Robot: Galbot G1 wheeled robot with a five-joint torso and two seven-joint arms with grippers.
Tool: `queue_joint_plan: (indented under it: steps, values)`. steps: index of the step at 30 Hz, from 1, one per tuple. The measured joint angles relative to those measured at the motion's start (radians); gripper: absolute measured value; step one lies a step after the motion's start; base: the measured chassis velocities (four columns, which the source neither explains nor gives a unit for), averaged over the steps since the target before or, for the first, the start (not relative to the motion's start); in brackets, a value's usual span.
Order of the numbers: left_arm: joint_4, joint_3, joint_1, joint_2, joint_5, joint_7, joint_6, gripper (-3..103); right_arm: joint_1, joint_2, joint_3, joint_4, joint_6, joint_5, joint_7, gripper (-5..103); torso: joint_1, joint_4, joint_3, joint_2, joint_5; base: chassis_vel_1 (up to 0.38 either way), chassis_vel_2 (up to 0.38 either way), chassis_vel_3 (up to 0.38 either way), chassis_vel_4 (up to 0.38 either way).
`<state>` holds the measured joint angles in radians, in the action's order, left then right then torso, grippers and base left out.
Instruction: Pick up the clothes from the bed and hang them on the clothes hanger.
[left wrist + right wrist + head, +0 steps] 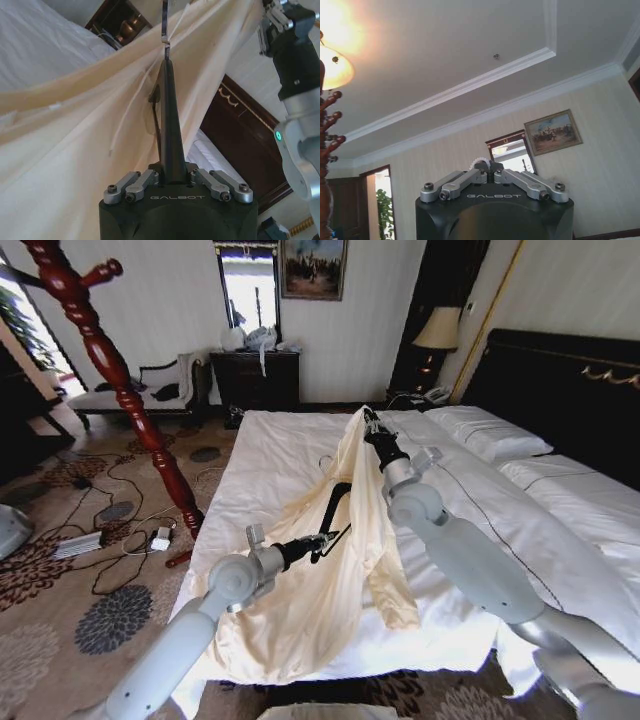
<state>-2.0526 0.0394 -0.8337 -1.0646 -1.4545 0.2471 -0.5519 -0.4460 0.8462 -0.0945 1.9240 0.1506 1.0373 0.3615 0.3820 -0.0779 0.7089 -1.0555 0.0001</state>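
1. The clothes (330, 570), a pale cream garment, are held up over the near left part of the bed (560, 530); the top is lifted into a peak and the lower folds are spread on the white duvet, reaching to the bed's near edge.
2. The right end effector (369, 420) is seen at the peak of the garment with the cloth hanging from it (its fingers are drawn together in the right wrist view, where a bit of pale material shows at their tips).
3. The left end effector (335, 537) is raised in front of the hanging cloth, its fingers (167, 120) closed on a black coat hanger; in the left wrist view the coat hanger meets the cream fabric, though whether cloth is pinched cannot be told.
4. The clothes hanger (120, 380), a dark-red turned-wood stand, is seen on the floor left of the bed, well apart from the garment, with open carpet between.
5. Cables and a power strip (78, 544) are strewn on the patterned carpet near the stand's base.
6. A dark dresser (255, 375) and a lamp (437, 330) are placed along the far wall.
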Motion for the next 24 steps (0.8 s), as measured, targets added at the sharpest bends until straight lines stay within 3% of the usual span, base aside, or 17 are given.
queue_joint_plan:
  steps: [10,18,24]
  values:
    - [0.030,0.049,0.040,-0.008,0.022,-0.044,0.011,21,-0.042,-0.013,-0.066,0.163,-0.003,0.027,-0.012,1,0.000,0.0001,0.000,0.000,-0.0002,0.000,0.000,0.000,0.000]
    - [0.076,0.029,0.117,-0.021,0.035,-0.057,0.016,21,-0.071,-0.037,-0.111,0.238,-0.003,0.020,-0.062,1,0.000,-0.0005,0.000,0.000,-0.0002,0.000,0.000,0.000,0.000]
    - [0.075,0.023,0.144,-0.021,0.036,-0.056,0.015,21,-0.089,-0.035,-0.134,0.249,-0.007,0.014,-0.086,1,0.000,0.0005,0.000,0.000,-0.0002,0.000,0.000,0.000,0.000]
